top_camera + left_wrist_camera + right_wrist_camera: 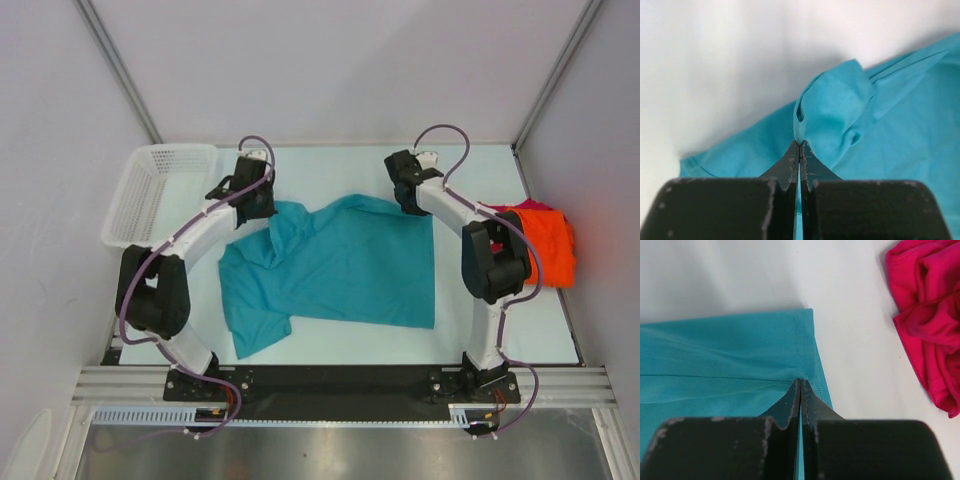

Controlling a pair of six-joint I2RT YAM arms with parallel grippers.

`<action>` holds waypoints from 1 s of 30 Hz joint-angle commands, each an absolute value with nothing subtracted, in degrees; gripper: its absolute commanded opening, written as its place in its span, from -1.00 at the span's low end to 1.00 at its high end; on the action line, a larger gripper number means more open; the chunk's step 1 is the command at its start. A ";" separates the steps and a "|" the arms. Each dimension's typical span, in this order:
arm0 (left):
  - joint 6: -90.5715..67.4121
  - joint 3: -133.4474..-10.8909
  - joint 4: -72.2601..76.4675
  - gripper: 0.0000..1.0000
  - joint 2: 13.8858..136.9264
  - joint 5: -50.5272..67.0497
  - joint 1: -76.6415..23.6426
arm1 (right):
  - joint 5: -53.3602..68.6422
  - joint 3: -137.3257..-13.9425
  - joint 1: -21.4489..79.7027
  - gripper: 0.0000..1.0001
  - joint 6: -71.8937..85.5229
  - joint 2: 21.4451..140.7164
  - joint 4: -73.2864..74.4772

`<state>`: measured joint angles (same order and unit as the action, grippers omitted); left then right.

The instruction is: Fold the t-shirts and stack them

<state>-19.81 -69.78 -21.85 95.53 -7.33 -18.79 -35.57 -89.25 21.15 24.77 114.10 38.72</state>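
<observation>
A teal-blue t-shirt [345,265] lies spread over the middle of the table, rumpled at its left side. My left gripper [256,200] is shut on a raised fold of its cloth [832,107] at the far left corner, and teal shows between the jaws. My right gripper [410,197] is shut on the stitched hem corner [805,347] at the far right. An orange t-shirt [548,243] lies bunched at the right edge on a magenta-red one [532,206], which also appears crumpled in the right wrist view [932,315].
A white mesh basket [160,192] stands at the far left of the table. Grey walls close in the far, left and right sides. A black rail [340,380] with both arm bases runs along the near edge.
</observation>
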 commanded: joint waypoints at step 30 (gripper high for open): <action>-1.67 -62.85 -23.82 -1.00 64.52 -9.67 -19.16 | -37.27 -77.52 25.84 -1.00 27.94 90.18 46.93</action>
<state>-3.46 -66.37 -22.41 66.63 -8.88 -18.90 -36.45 -79.40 25.10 26.35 93.01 44.99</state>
